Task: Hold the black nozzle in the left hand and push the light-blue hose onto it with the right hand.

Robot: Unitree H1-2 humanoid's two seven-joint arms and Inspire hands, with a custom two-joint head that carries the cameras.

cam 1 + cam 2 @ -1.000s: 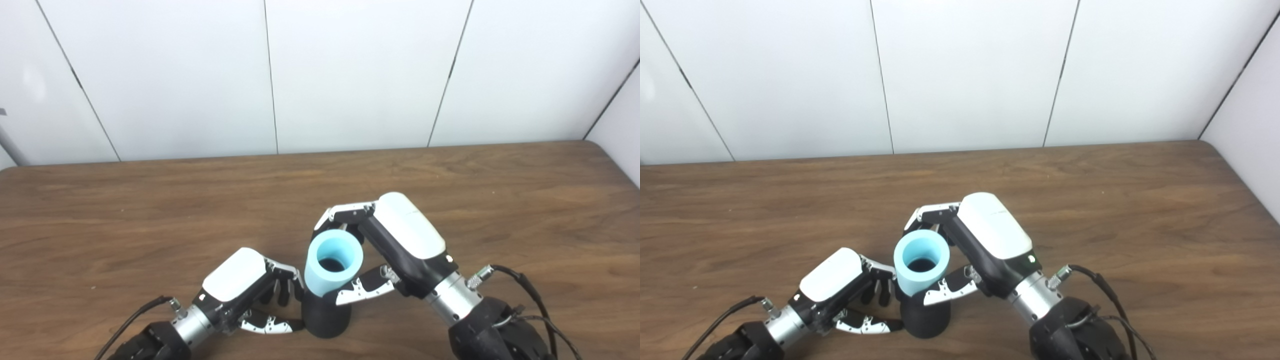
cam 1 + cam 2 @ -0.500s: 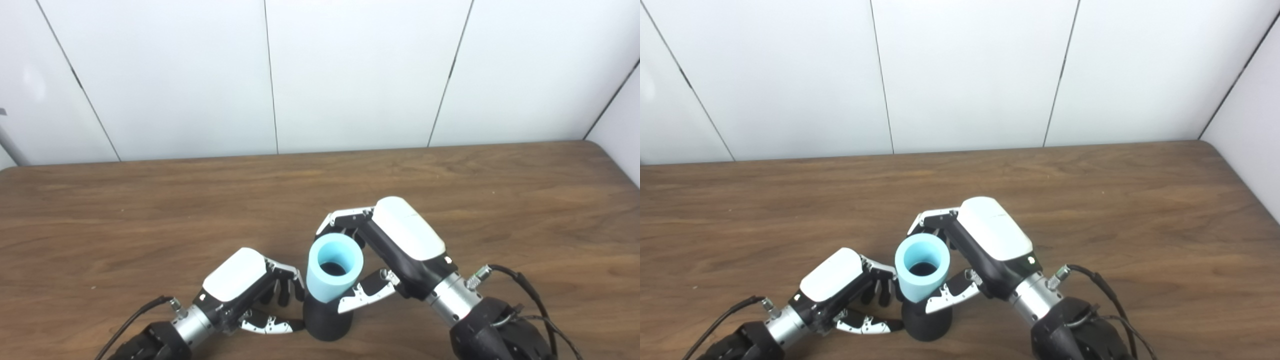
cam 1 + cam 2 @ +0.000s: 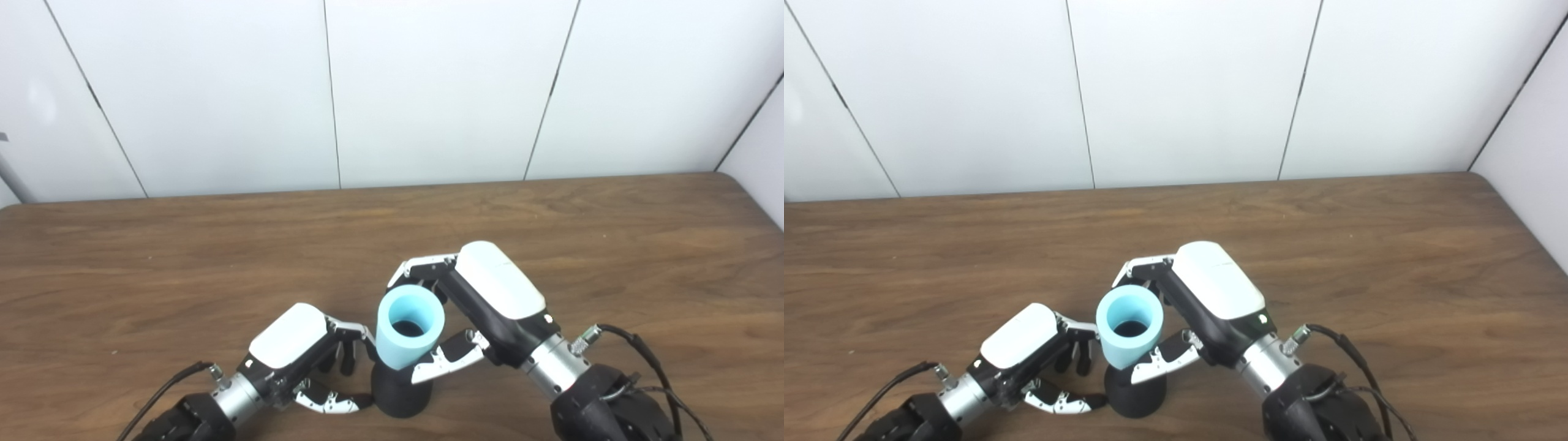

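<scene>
Right hand (image 3: 484,300) gripped the blue hose (image 3: 407,327), seated upright on the black nozzle (image 3: 398,395) just below its thumb. Hose looked light, soft-walled, prob. squashable; best held mid-body. Left hand (image 3: 294,346) cupped the nozzle's wide base, thumb under, fingers loosely around it.

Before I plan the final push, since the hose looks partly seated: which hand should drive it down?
Right. The right hand already wraps the light-blue hose above the black nozzle; the left hand braces the nozzle.
</scene>
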